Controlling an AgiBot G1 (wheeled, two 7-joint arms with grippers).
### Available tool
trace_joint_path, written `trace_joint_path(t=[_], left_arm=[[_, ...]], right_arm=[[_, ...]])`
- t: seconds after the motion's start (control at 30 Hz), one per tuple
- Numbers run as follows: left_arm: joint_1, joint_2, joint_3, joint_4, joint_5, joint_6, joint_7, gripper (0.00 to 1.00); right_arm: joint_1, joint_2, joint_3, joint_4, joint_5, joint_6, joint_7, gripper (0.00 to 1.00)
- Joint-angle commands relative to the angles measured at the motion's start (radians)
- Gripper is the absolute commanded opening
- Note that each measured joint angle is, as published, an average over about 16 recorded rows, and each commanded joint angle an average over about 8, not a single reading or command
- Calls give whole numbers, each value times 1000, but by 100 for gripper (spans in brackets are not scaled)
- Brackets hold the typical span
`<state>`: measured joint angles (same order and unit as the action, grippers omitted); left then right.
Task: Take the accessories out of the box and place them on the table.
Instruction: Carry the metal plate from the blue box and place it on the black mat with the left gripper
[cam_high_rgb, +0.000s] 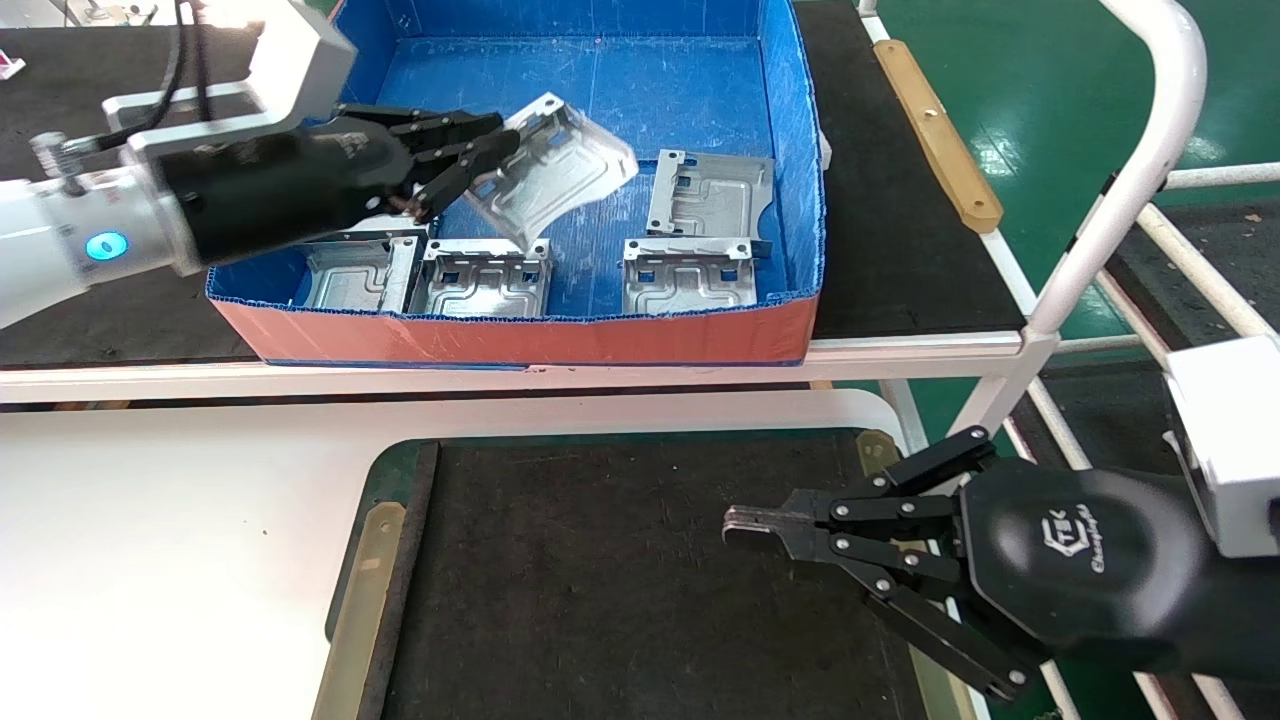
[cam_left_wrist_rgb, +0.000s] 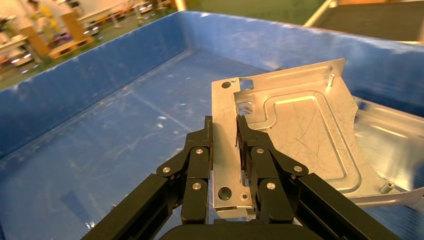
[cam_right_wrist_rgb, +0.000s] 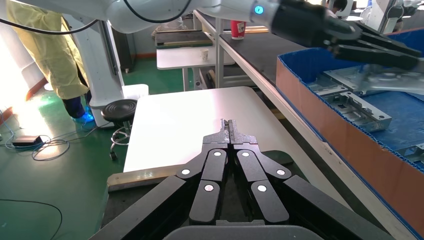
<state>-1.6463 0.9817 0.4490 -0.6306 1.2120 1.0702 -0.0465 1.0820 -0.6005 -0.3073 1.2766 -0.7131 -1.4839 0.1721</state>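
The left gripper (cam_high_rgb: 478, 160) is clamping the edge of one bracket (cam_high_rgb: 555, 175) and holding it tilted above the floor of the box (cam_high_rgb: 520, 335) (five more brackets (cam_high_rgb: 688, 275) are lying flat near the front wall). The right gripper (cam_high_rgb: 745, 527) is hovering with its fingers pressed together over the black mat of the table (cam_high_rgb: 180, 520).
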Motion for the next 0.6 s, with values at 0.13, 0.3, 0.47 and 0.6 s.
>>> trace_joint_path(t=[0.13,0.3,0.47,0.6], left_arm=[[18,-65,-19,-34,-56,123,-3,0],[26,-117,-32,-35,-98,221,-11,0],[41,-165,-46,-34,-139,326,19,0],[61,-204,-52,-39,-171,430,49,0]], right_arm=[[0,0,0,0,0,0,0,57],[0,0,0,0,0,0,0,100],[0,0,-1,0,0,0,0,100],[0,0,-1,0,0,0,0,100]])
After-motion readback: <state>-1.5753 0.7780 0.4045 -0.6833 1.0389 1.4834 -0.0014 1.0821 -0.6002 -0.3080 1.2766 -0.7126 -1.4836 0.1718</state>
